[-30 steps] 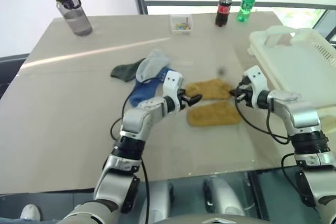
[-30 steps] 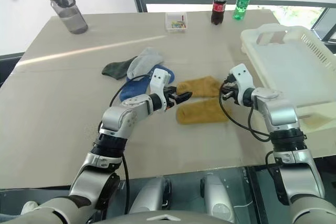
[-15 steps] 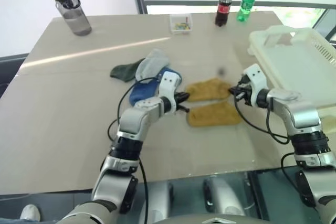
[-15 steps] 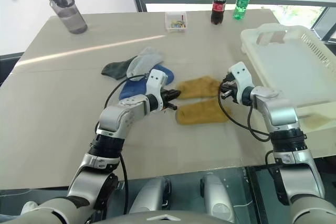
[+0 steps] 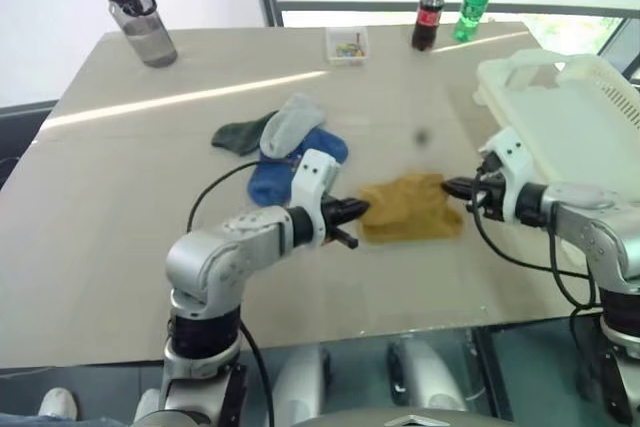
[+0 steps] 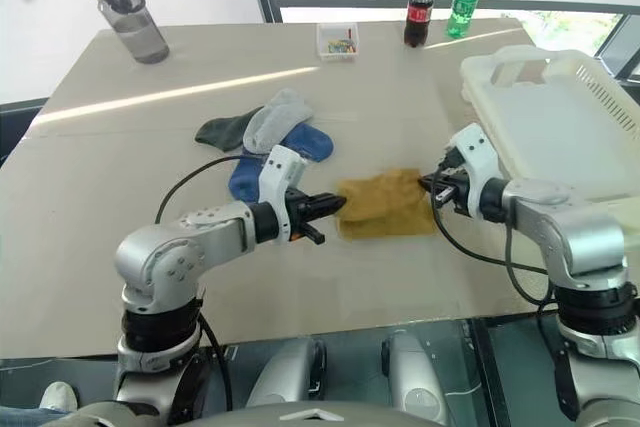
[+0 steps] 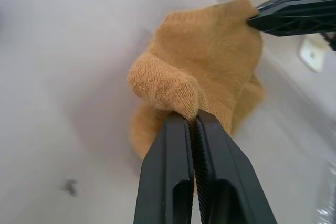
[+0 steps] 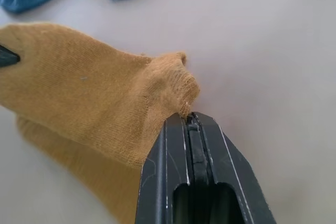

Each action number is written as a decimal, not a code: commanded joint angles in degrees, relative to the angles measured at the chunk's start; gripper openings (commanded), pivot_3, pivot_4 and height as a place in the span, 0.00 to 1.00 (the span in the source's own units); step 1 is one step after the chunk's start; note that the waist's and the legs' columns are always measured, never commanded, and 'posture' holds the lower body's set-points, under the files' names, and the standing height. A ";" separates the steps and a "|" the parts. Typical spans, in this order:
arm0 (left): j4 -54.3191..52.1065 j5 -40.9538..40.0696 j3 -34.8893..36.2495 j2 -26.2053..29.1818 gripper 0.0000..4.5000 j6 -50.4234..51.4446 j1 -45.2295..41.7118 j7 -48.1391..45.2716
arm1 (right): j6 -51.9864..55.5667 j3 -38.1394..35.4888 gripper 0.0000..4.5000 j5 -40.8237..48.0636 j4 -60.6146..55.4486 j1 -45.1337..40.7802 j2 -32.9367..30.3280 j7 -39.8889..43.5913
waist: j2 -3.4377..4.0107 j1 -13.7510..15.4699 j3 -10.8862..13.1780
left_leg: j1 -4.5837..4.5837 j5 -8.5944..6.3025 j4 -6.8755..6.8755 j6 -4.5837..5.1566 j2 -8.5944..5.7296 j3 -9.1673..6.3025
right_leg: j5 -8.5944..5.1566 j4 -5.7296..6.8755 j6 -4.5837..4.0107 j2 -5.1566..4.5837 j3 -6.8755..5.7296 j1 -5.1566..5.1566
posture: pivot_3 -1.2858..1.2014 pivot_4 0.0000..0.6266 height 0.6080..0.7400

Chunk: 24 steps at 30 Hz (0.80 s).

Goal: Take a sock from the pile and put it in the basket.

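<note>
Two-arm grasp of a mustard sock [image 5: 405, 205] above the counter [image 5: 120, 207]. The left gripper [image 5: 355, 212] is clamped on one end of the sock and the right gripper [image 5: 455, 188] on the opposite end, so the fabric hangs stretched between them; a second mustard sock lies on the counter beneath the held one. In each wrist view the black fingers [image 7: 181, 145] are pressed together on a pinch of knit.

Holding both ends probably keeps the limp fabric spread and clear of the counter, so it can be carried sideways without dragging.

The pile [image 5: 285, 147], with blue, light grey and dark green socks, lies on the counter just beyond the left gripper. The basket [image 5: 560, 122] of pale cream plastic stands beside the right gripper, on its far side from the sock; its visible floor looks bare, so the transfer is judged not yet done.

Far beyond the pile stand a small clear box [image 5: 346, 45], a red-labelled cola bottle [image 5: 427, 13], a green bottle [image 5: 471, 5] and a grey water bottle [image 5: 135, 17]. No label writing can be read.
</note>
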 commanded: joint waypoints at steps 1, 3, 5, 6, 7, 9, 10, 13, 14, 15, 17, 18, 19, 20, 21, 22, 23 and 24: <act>-2.60 -1.88 1.18 -1.84 0.03 1.85 0.53 1.02 | 3.48 -3.01 0.00 2.22 -4.66 1.77 -1.64 -1.39 | -0.01 0.01 0.00 | 0.00 0.00 0.00 0.00 -0.01 0.01 | 0.00 0.00 0.00 0.00 0.01 0.00 | 0.52 0.24 1.00; -2.38 -2.09 1.11 -2.45 0.03 1.92 1.00 1.21 | 4.89 -3.53 0.00 3.21 -5.88 2.68 -2.15 -1.90 | -0.01 0.01 0.00 | 0.01 0.00 0.02 0.00 -0.01 0.01 | -0.01 0.00 0.01 0.01 0.01 0.01 | 0.52 0.24 1.00; -2.14 -1.71 0.12 -1.74 0.03 1.25 1.71 1.32 | 5.60 -4.03 0.00 3.81 -6.30 2.92 -2.14 -2.62 | -0.01 -0.14 0.00 | 0.03 0.00 0.03 0.00 -0.01 0.01 | -0.02 0.00 0.02 0.03 0.02 0.01 | 0.52 0.24 1.00; -1.84 -1.34 -0.26 -1.52 0.03 0.62 1.97 1.50 | 5.47 -4.02 0.00 3.70 -6.15 3.07 -2.10 -3.17 | -0.01 -0.17 0.00 | 0.04 0.00 0.02 0.00 0.00 0.03 | -0.02 0.00 0.02 0.05 0.05 0.01 | 0.52 0.24 1.00; -1.59 -1.20 -0.40 -1.44 0.03 0.20 2.06 1.58 | 5.51 -3.91 0.00 3.50 -5.90 3.23 -2.06 -3.78 | -0.01 -0.16 0.00 | 0.04 0.00 0.02 0.00 0.00 0.03 | -0.02 0.00 0.02 0.06 0.05 0.00 | 0.52 0.24 1.00; -1.05 -0.92 -0.67 -1.23 0.03 -1.10 2.04 1.59 | 5.31 -3.53 0.00 3.02 -5.50 3.66 -2.24 -4.70 | -0.01 -0.04 0.00 | 0.03 0.00 0.02 0.00 0.00 0.03 | -0.02 -0.01 0.02 0.05 0.05 0.00 | 0.52 0.24 1.00; -0.74 -0.77 -0.68 -1.19 0.03 -1.70 2.01 1.71 | 5.21 -3.42 0.00 2.91 -5.42 3.86 -2.38 -5.04 | -0.01 -0.02 0.00 | 0.02 0.00 0.02 0.00 0.00 0.03 | -0.02 -0.03 0.02 0.05 0.05 0.01 | 0.52 0.24 1.00; 0.02 0.26 -1.41 -0.20 0.03 -4.78 1.85 1.56 | 5.43 -4.17 0.00 3.32 -5.49 4.20 -2.54 -5.68 | -0.01 0.05 0.00 | 0.01 0.00 0.02 0.00 0.00 0.03 | -0.02 -0.04 0.02 0.04 0.05 0.01 | 0.52 0.24 1.00; 0.22 0.40 -1.49 -0.06 0.03 -5.52 1.85 1.52 | 5.45 -4.61 0.00 3.46 -5.52 4.18 -2.65 -5.82 | -0.01 0.08 0.00 | 0.01 0.00 0.02 0.00 0.00 0.04 | -0.02 -0.04 0.02 0.04 0.05 0.01 | 0.52 0.24 1.00; 0.41 0.41 -1.49 -0.03 0.03 -5.90 1.89 1.48 | 5.55 -4.96 0.00 3.56 -5.49 4.09 -2.70 -6.01 | -0.01 0.08 0.00 | 0.01 0.00 0.02 0.00 0.00 0.03 | -0.02 -0.04 0.02 0.04 0.05 0.00 | 0.52 0.24 1.00; 0.73 0.83 -2.44 0.86 0.03 -7.32 2.02 1.03 | 5.68 -5.17 0.00 3.65 -5.50 4.11 -2.94 -6.26 | -0.01 0.11 0.00 | 0.01 0.00 0.02 0.00 0.00 0.04 | -0.02 -0.05 0.02 0.04 0.05 0.01 | 0.52 0.24 1.00; 0.87 0.83 -2.64 0.98 0.03 -7.64 2.09 0.96 | 5.71 -5.21 0.00 3.75 -5.54 4.17 -3.06 -6.31 | -0.01 0.11 0.00 | 0.01 0.00 0.02 0.00 0.00 0.04 | -0.02 -0.05 0.02 0.04 0.05 0.01 | 0.52 0.24 1.00; 1.19 0.76 -2.76 0.96 0.03 -7.95 2.12 0.94 | 5.77 -5.25 0.00 3.94 -5.62 4.29 -3.25 -6.34 | -0.01 0.11 0.00 | 0.01 0.00 0.02 0.00 0.00 0.04 | -0.02 -0.06 0.02 0.04 0.05 0.01 | 0.52 0.24 1.00; 1.43 0.63 -2.79 0.90 0.03 -8.13 2.15 0.99 | 5.81 -5.29 0.00 4.10 -5.67 4.37 -3.38 -6.38 | -0.01 0.11 0.00 | 0.01 0.00 0.02 0.00 0.00 0.04 | -0.02 -0.06 0.02 0.04 0.05 0.01 | 0.52 0.24 1.00; 1.69 0.66 -3.05 0.99 0.03 -8.38 2.17 0.99 | 5.83 -5.22 0.00 4.18 -5.81 4.55 -3.65 -6.34 | -0.01 0.11 0.00 | 0.00 0.00 0.02 0.00 0.00 0.04 | -0.02 -0.06 0.02 0.04 0.05 0.01 | 0.52 0.24 1.00; 1.92 0.54 -3.32 1.01 0.03 -8.37 2.21 0.97 | 6.07 -5.28 0.00 4.26 -5.94 4.78 -3.82 -6.47 | -0.01 0.11 0.00 | 0.00 0.00 0.02 0.00 0.00 0.04 | -0.02 -0.06 0.02 0.04 0.05 0.01 | 0.52 0.24 1.00; 2.09 0.41 -3.57 1.08 0.03 -8.41 2.21 0.88 | 6.42 -5.37 0.00 4.44 -6.06 4.97 -3.87 -6.60 | -0.01 0.12 0.00 | 0.00 0.00 0.02 0.00 0.00 0.04 | -0.02 -0.07 0.02 0.04 0.05 0.01 | 0.52 0.24 1.00; 2.19 0.19 -3.73 1.12 0.03 -8.20 2.23 0.84 | 6.61 -5.16 0.00 4.69 -6.28 5.32 -4.19 -6.39 | -0.01 0.12 0.01 | -0.01 0.00 0.02 0.00 0.00 0.03 | -0.03 -0.07 0.02 0.04 0.04 0.01 | 0.52 0.24 1.00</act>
